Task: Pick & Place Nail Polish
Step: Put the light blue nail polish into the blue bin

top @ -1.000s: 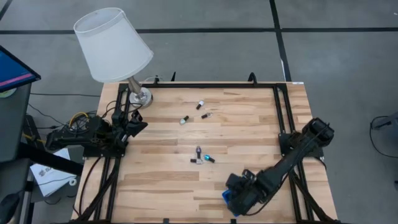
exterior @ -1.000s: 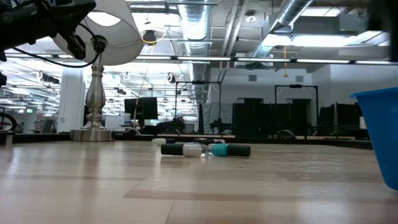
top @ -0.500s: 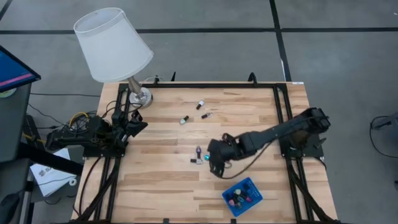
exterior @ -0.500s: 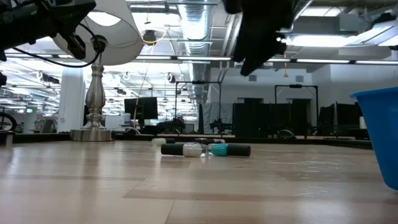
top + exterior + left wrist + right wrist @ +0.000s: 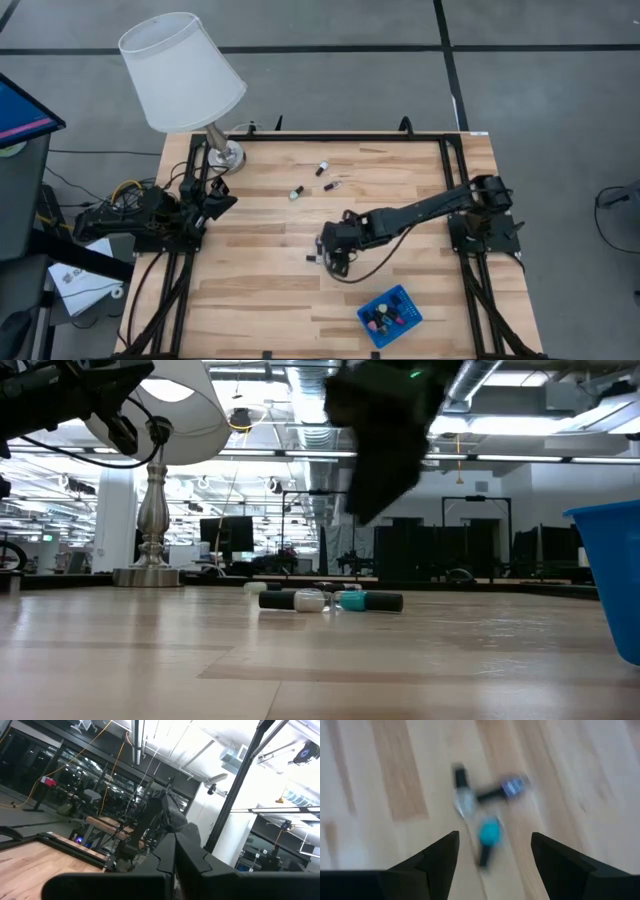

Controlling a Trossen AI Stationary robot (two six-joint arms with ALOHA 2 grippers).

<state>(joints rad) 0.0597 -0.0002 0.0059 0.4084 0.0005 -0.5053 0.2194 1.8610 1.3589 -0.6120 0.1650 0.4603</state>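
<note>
Left claw sits parked at your counter's left edge near the lamp; its fingers are shut. Mid-counter, three nail polish bottles lie flat in a cluster, the teal one's long axis running away from the right claw. That claw hovers directly above them, fingers spread wide, holding nothing, clearly your nearer arm. The blue tray waits well apart.

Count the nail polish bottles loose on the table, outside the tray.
6. Three lie apart towards the lamp: farthest bottle, middle bottle, leftmost bottle. Three cluster under the right gripper: clear bottle, purple bottle, teal bottle. More may be hidden.
</note>
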